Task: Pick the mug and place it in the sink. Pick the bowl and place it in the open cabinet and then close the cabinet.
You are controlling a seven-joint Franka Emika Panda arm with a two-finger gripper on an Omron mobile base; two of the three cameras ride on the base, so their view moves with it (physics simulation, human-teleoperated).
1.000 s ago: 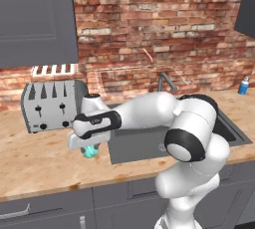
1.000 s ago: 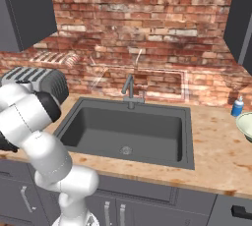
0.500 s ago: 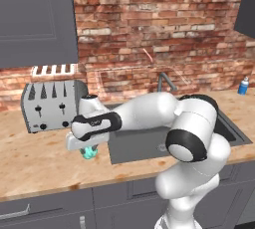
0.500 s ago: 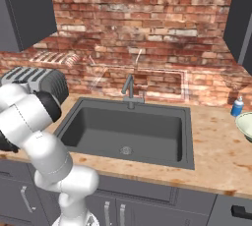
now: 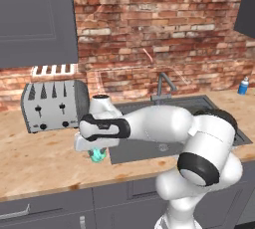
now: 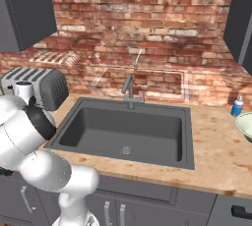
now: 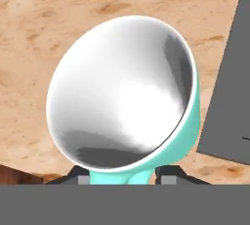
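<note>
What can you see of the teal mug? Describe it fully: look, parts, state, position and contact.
The mug is small and teal-green outside, with a glossy white inside that looks empty. In the hand view its round mouth faces the camera, and the gripper's two dark fingertips flank a teal part at its lower edge, probably the handle. In the left base view it is held low under the hand just above the wooden counter, beside the sink's left edge.

White arm reaches left over desk [image 5: 40,163]; end effector [image 5: 97,149] low on teal mug [image 5: 98,155], just left of sink [image 5: 149,148]. Toaster [image 5: 52,105] behind. Faucet [image 5: 163,84] at back, blue bottle [image 5: 243,85] far right.
</note>
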